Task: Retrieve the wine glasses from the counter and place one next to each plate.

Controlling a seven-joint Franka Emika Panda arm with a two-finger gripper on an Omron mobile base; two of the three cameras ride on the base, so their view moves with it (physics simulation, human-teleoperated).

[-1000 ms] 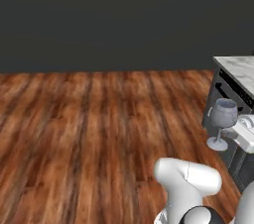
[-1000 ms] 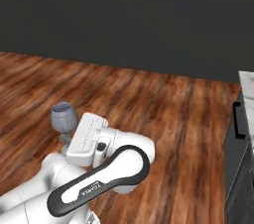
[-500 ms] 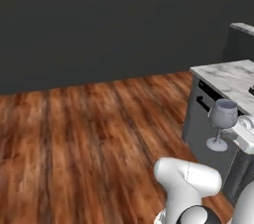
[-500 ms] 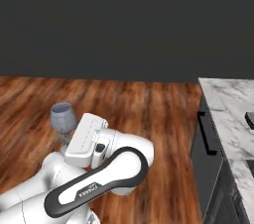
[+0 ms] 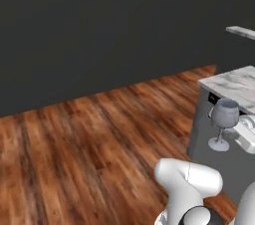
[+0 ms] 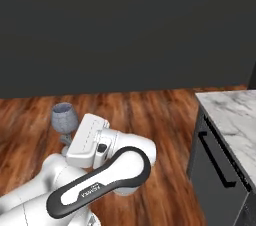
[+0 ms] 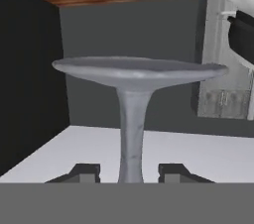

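A plain dark grey wall (image 5: 99, 25) closes the back of the room. Below it runs a floor (image 5: 74, 159) of reddish-brown wooden planks with strong grain. On the right stands a cabinet with dark grey fronts (image 6: 215, 170) and a black handle (image 6: 214, 159), topped by a white marble worktop (image 6: 235, 115) with grey veins. The light is even and dim.

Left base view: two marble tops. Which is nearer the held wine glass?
The lower counter over dark drawers, behind the wine glass; the other slab lies farther back.
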